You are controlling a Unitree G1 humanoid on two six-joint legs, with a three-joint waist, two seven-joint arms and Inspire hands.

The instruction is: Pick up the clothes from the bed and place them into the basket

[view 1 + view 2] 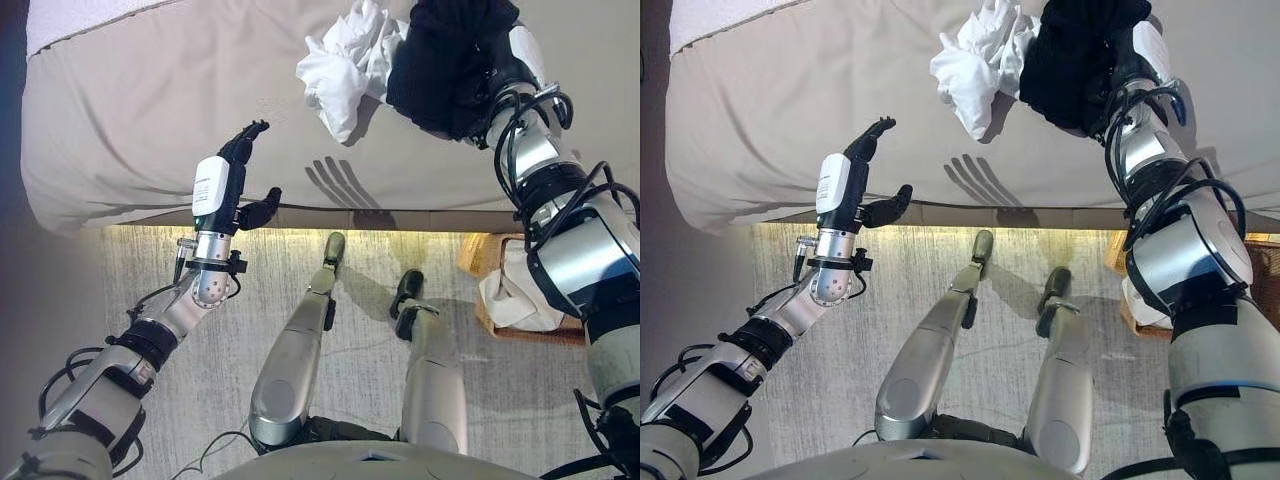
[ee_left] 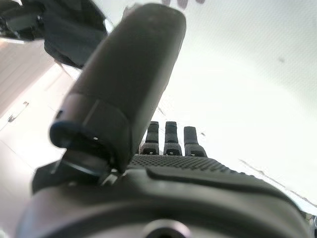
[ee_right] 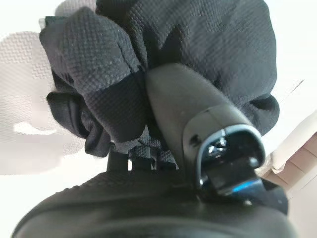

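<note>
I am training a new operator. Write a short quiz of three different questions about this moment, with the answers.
1. True or false: the right hand is shut on the black garment.
2. Which garment lies on the bed held by no hand? A) the white garment B) a red towel C) blue jeans
3. Fill in: the left hand is ____ and holds nothing.

Key: 1 true; 2 A; 3 open. The basket stands on the floor at the robot's right, with white cloth already in it.
</note>
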